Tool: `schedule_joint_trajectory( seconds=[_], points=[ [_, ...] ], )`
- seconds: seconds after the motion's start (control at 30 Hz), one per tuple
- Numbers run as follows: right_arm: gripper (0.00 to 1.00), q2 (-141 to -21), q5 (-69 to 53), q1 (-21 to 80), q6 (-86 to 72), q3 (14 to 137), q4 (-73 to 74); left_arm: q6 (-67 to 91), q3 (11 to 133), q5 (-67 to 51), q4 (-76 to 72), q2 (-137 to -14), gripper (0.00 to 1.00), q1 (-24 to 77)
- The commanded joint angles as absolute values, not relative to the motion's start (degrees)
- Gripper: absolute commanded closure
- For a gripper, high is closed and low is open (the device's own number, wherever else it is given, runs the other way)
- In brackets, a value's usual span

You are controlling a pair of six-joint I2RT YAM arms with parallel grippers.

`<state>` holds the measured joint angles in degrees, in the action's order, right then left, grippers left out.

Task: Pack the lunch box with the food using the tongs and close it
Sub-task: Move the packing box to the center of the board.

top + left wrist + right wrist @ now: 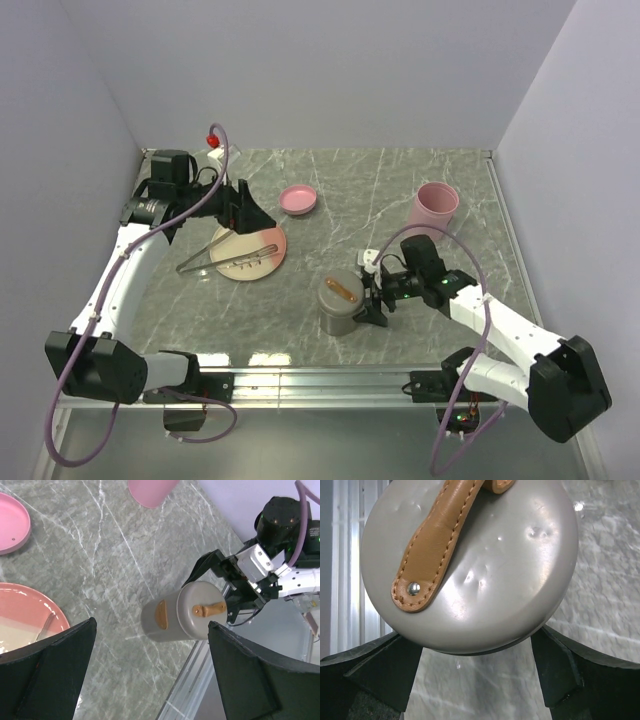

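Nearest the arm bases, the grey cylindrical lunch box (pixel 340 305) stands upright on the bench (pixel 400 180), its lid (pixel 485 570) with the tan leather strap (pixel 435 540) on. The right end effector (pixel 372 300) straddles that lid with its jaws spread wide; whether the pads actually press the rim cannot be told. Mid-bench, the tongs (pixel 245 256) lie untouched across the plate (pixel 265 268); some small food pieces can be made out there. The left end effector (pixel 258 220) hovers well above the plate's far side, fully spread, holding nothing. Farther back sit a pink dish (pixel 298 199) and a pink cup (pixel 433 208). The step in hand looks to be opening the box. Next, probably, comes a firm clamp on the lid and a lift or twist off, while the left drops for the tongs.
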<state>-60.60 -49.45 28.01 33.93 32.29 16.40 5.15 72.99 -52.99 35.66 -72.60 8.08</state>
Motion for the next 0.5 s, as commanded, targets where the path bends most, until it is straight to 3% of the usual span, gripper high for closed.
schedule_joint_trajectory(
  seconds=[0.0,0.47],
  points=[
    [0.09,-62.2,-46.1,31.2,26.7,34.3,6.8,8.9,71.1,-56.9,31.4,-72.6,0.01,6.5],
    [0.09,-77.3,-37.3,43.3,20.6,47.4,6.5,17.8,66.1,-55.7,18.5,-69.4,0.01,2.4]
  ],
)
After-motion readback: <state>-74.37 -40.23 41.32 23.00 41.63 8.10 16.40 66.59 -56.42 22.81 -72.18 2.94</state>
